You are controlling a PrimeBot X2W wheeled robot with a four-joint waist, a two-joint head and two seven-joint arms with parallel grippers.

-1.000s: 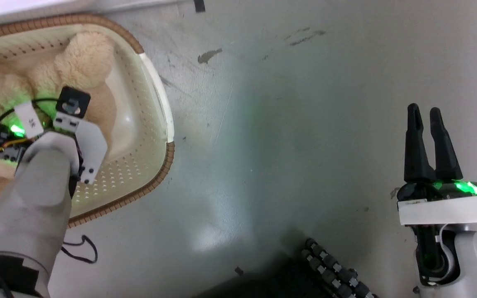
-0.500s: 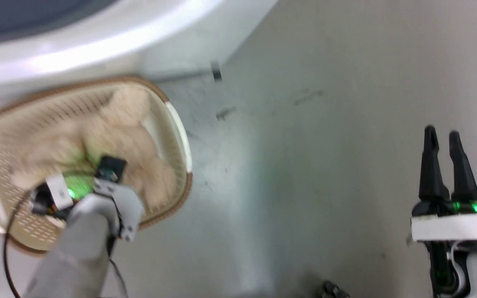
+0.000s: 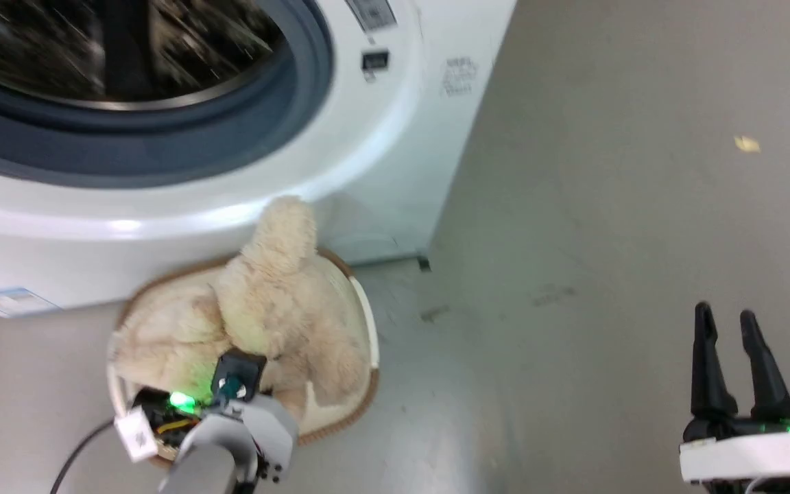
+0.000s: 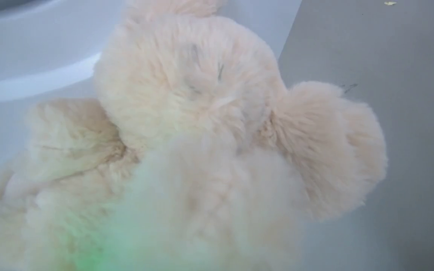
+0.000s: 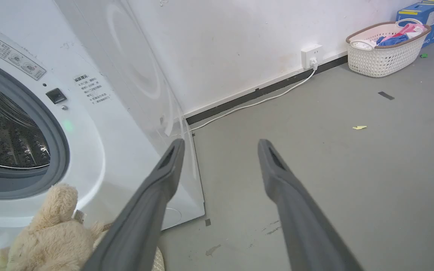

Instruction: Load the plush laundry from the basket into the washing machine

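Though over basket, plush laundry upright

The grey floor bears washing machine and basket.

I log the plush laundry: fluffy cream-beige, tinted green at its lower part. The basket: cream-white, brown woven-look rim. The washing machine: white body, grey door seal, shiny perforated steel drum. The floor: plain grey, dark scuffs. My right gripper: black fingers, white band, green light. The second basket: white perforated, brown rim, blue and pink cloth. The boxes: blue.
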